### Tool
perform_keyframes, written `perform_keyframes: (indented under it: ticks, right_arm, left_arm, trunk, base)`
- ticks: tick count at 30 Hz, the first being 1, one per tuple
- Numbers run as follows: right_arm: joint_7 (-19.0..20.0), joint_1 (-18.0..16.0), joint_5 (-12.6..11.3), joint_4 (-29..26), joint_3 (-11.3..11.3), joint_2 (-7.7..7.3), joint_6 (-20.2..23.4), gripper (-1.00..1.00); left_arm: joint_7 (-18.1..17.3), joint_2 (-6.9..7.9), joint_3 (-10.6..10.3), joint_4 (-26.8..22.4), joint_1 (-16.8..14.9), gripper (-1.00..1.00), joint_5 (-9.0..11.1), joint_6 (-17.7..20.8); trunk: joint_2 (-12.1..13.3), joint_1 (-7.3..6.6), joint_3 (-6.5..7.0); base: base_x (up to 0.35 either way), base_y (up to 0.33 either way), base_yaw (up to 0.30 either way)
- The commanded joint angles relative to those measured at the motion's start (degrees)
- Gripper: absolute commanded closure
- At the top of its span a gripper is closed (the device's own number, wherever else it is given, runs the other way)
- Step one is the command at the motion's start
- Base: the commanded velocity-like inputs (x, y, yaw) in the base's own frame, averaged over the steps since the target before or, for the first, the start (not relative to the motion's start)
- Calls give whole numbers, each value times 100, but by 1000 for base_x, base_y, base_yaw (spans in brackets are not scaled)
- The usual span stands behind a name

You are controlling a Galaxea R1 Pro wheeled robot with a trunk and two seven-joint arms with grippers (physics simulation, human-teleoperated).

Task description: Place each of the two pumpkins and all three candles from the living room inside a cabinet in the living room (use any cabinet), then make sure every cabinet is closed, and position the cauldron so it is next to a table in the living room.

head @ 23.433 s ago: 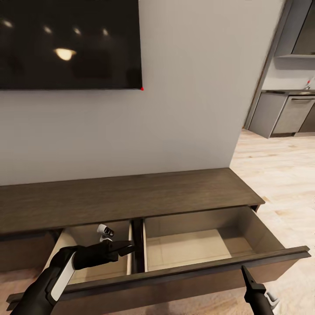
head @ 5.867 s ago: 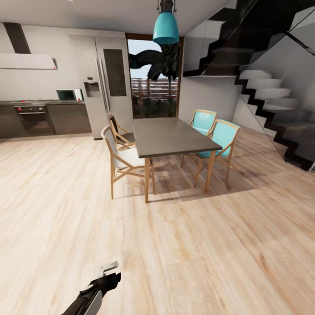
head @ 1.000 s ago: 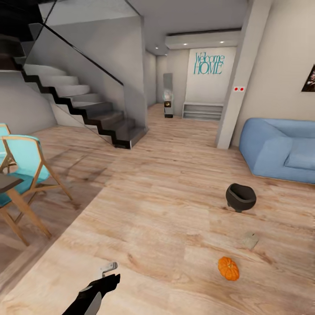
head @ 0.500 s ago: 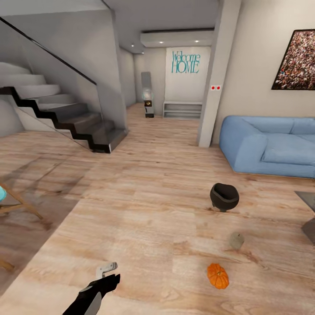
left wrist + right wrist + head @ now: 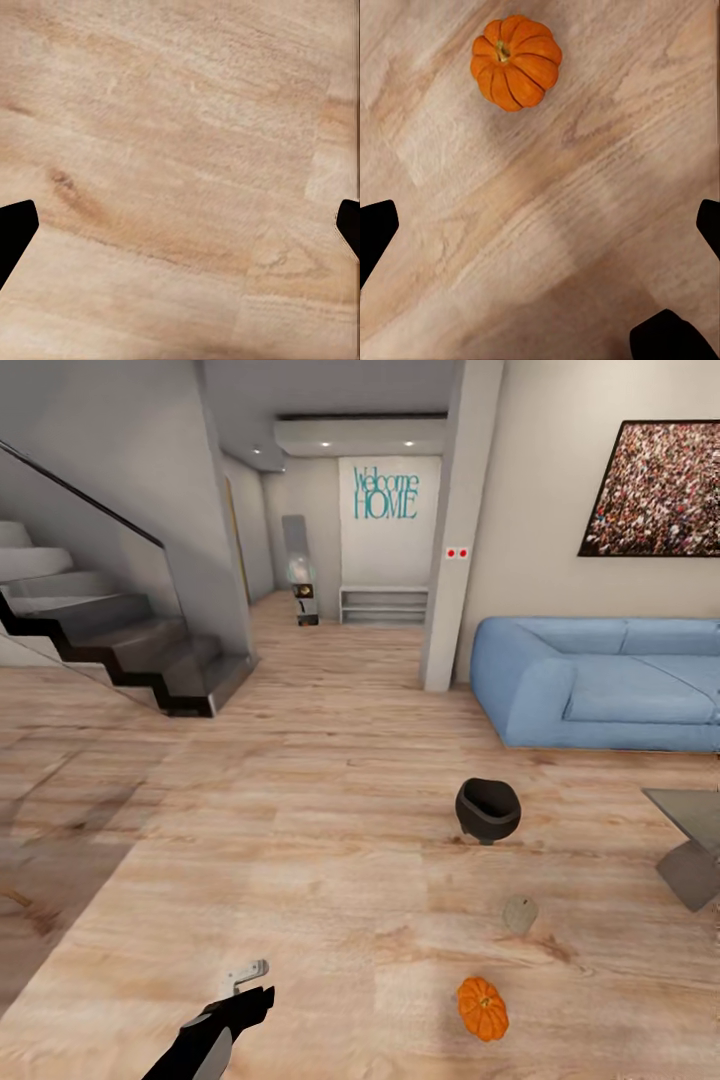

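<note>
Pumpkin: orange, ribbed, lying on the wooden floor at about 4 o'clock of the head view, also seen from the right wrist camera. Cauldron stands upright at 12 o'clock of it, well apart; a small greyish object (too blurred to identify) lies between them. Coffee table corner enters at 3 o'clock, before a blue sofa. Left claw hangs empty, jaws spread; right claw likewise open above the floor.
</note>
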Motion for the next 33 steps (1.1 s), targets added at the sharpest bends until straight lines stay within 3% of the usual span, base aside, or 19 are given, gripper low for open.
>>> perform_keyframes:
  ticks: [1, 12, 25, 33]
  right_arm:
    - [29, -4, -47, 3, -17, 0, 26, -100]
    - [24, -4, -44, -10, -19, 7, 18, -100]
    - [45, -4, -95, -47, -20, 25, -35, -100]
    - [34, -4, -63, -36, 3, 59, -281, -100]
  left_arm:
    - [39, 3, -19, -15, 1, -100, 51, 29]
    - [39, 23, -19, -15, 1, -100, 51, 29]
    - [39, 35, -19, -15, 2, -100, 58, 29]
    - [28, 42, -21, -33, -2, -100, 45, 60]
  trunk:
    - [-2, 1, -13]
    - [-2, 1, -92]
    - [-2, 1, -103]
    - [-2, 1, -103]
  base:
    - [177, 0, -188]
    - [205, 0, -177]
    - [258, -77, -13]
    - [39, -18, 0]
